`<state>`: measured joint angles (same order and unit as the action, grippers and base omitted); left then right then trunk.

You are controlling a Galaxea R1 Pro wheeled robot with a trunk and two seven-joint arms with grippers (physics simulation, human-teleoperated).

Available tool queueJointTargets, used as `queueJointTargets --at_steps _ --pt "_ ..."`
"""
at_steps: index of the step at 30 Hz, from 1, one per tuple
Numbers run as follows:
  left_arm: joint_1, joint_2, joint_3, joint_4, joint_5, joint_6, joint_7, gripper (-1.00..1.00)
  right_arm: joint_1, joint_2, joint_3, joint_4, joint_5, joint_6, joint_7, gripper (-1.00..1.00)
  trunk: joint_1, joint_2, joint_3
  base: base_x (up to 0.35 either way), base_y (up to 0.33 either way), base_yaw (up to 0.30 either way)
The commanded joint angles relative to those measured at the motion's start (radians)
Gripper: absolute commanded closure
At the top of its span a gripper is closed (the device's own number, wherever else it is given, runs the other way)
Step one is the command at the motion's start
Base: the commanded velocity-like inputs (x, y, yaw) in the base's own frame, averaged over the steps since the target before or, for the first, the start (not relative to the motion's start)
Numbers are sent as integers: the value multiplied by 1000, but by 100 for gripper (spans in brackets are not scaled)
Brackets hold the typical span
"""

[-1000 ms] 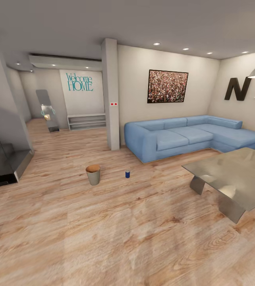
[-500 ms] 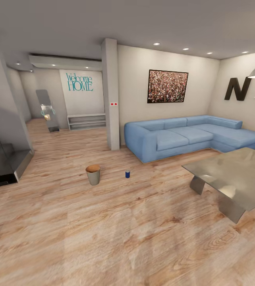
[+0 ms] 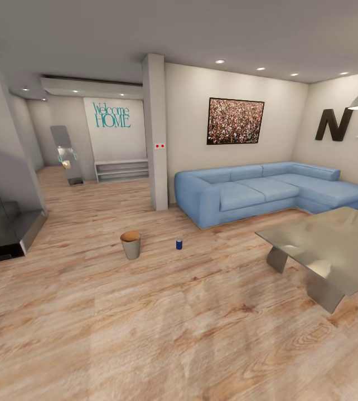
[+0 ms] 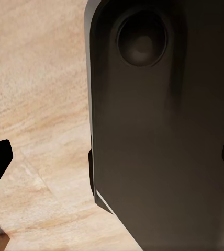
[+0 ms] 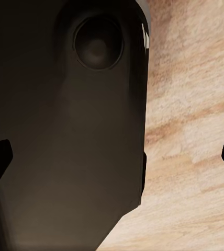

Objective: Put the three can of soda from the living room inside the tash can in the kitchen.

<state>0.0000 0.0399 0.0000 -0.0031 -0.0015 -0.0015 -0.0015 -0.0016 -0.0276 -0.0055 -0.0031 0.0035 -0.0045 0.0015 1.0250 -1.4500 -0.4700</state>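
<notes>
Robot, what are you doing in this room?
Nothing is being handled yet. From the head view, a dark blue soda can stands on the wood floor, apart from a small waste bin, in front of the blue sofa. The left gripper and right gripper are open, holding nothing.

a dark blue soda can (image 3: pixel 179 244) stands upright on the plank floor, apparently near the grey bin (image 3: pixel 130 244).

We look across a pale wood plank floor (image 3: pixel 201 323) where a small grey tapered waste bin with a tan rim (image 3: pixel 130 244) stands upright, a dark blue drink can (image 3: pixel 179 244) near it, a light blue corner sofa (image 3: pixel 268 191) and a grey low table (image 3: pixel 329 250) beyond.
</notes>
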Motion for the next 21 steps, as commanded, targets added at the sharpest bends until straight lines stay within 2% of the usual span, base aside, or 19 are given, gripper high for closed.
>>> queueJointTargets --at_steps 1,21 --pt "0 0 0 0 0 0 0 -100 0 0 0 0 0 0 0 -100 0 0 0 0 0 0" --pt "0 0 0 0 0 0 0 -100 0 0 -1 0 0 0 0 -100 0 0 0 0 0 0"
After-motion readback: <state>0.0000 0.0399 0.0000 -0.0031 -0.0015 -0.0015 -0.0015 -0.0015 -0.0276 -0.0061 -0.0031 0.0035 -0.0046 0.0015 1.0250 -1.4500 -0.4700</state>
